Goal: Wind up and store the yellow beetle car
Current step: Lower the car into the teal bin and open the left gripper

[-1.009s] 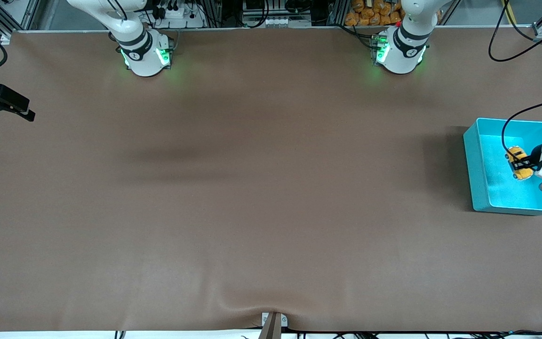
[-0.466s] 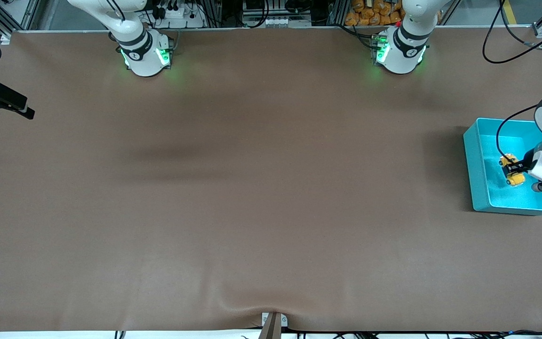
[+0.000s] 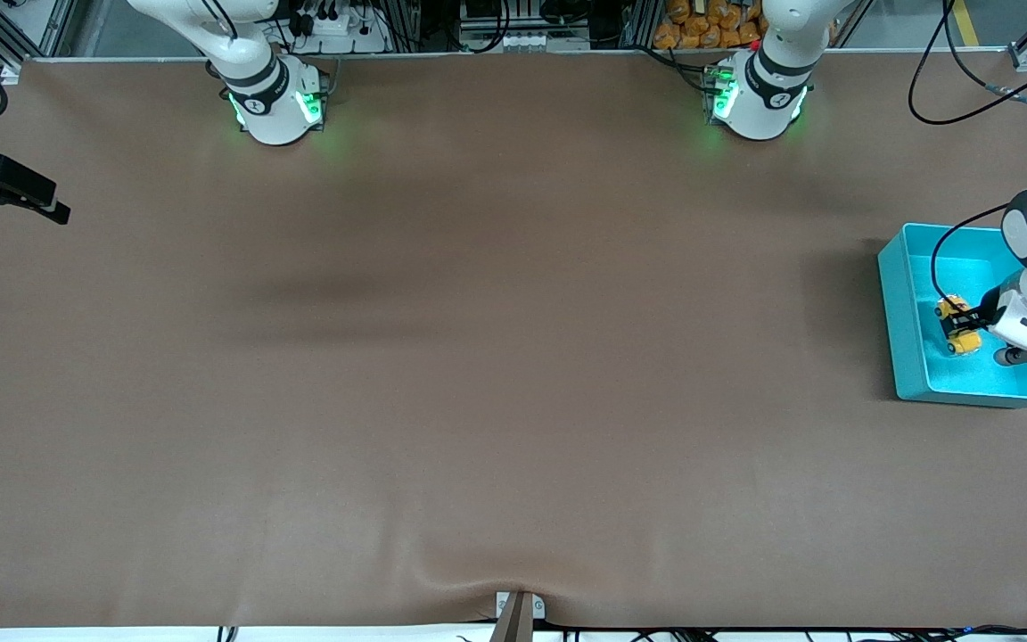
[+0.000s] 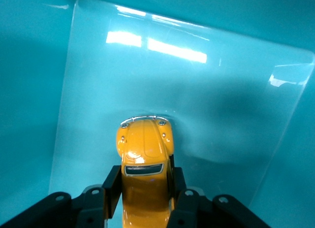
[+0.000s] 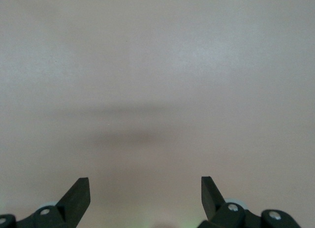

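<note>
We have lowered our left gripper (image 3: 968, 323), jaws pinching the yellow beetle car (image 3: 959, 326), deeper into the teal bin (image 3: 901, 303); release looks close. Our right gripper (image 5: 145, 191) waits, jaws spread, over bare table (image 3: 478, 357).

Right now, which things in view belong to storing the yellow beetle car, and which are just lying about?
Job in hand:
- yellow beetle car, clamped in the left gripper
- teal bin the car is held inside

Just about:
- right gripper, open, waiting over the bare brown table
</note>
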Robot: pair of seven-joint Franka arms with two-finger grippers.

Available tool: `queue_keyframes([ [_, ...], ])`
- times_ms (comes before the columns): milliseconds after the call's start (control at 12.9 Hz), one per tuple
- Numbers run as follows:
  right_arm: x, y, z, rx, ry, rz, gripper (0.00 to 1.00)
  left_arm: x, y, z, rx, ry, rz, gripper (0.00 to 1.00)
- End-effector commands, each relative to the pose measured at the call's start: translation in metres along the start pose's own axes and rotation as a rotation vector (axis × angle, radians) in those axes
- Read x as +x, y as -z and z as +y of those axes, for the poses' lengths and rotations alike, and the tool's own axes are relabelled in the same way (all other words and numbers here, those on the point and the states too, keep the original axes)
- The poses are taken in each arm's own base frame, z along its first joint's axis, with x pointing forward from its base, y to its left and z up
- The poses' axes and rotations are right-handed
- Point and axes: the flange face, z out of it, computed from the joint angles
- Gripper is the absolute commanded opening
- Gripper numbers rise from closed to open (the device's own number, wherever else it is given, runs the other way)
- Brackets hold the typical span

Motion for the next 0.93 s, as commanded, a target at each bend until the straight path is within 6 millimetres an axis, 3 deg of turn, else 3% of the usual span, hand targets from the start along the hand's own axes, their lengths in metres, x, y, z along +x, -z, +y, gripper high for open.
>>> queue_keyframes([
  [0,0.0,0.003,-0.015,0.0,0.01,-0.001,1.0,0.002,-0.005,0.0,-0.015,-0.014,0.017,0.29],
  [78,0.002,0.002,-0.017,-0.002,-0.022,-0.001,1.0,0.003,-0.007,0.0,-0.017,-0.015,0.015,0.33],
  [233,0.002,0.001,-0.028,-0.01,-0.017,-0.001,1.0,0.002,-0.008,0.0,-0.017,-0.015,0.013,0.58],
  [310,0.002,0.001,-0.03,-0.026,-0.012,0.001,1.0,0.002,-0.009,0.0,-0.018,-0.015,0.012,0.64],
  [466,0.002,0.002,-0.029,-0.03,-0.014,0.003,1.0,0.002,-0.011,0.001,-0.019,-0.014,0.009,0.78],
  [621,0.002,0.0,-0.027,-0.03,-0.017,-0.003,1.0,0.002,-0.009,0.0,-0.018,-0.014,0.012,1.0],
  [853,0.003,-0.002,-0.024,-0.03,-0.022,-0.007,1.0,0.006,0.001,-0.001,-0.011,0.001,0.029,1.0],
])
